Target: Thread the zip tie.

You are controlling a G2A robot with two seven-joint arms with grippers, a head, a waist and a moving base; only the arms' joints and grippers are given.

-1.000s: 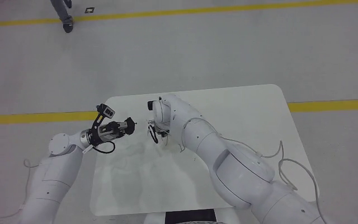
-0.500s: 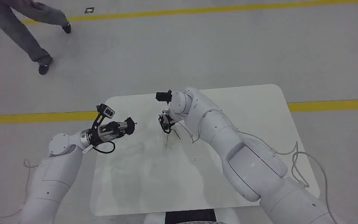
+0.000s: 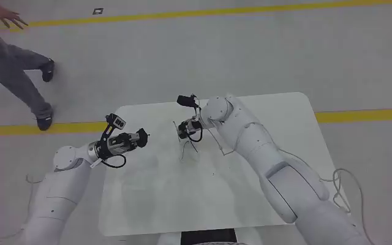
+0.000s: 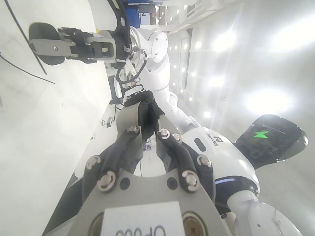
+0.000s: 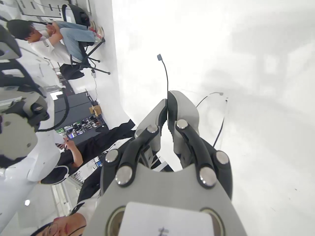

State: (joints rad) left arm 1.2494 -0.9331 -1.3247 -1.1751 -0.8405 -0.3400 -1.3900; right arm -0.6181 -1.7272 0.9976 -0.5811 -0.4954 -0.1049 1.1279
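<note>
- The zip tie [image 5: 166, 74] is held above the white table [image 3: 275, 122], with its square head sticking out past the fingertips.
- The right gripper [image 5: 168, 104] is clenched on its strap.
- Another thin black strap [image 4: 27, 71] lies on the table beneath.
- The left gripper [image 3: 142, 138], closed on nothing, hangs over the table's left edge, apart from the right one.

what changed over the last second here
The right gripper, shut on the zip tie, moved across the table away from the left gripper and slightly toward the far edge, its arm swinging outward. The left gripper stayed where it was, shut.
</note>
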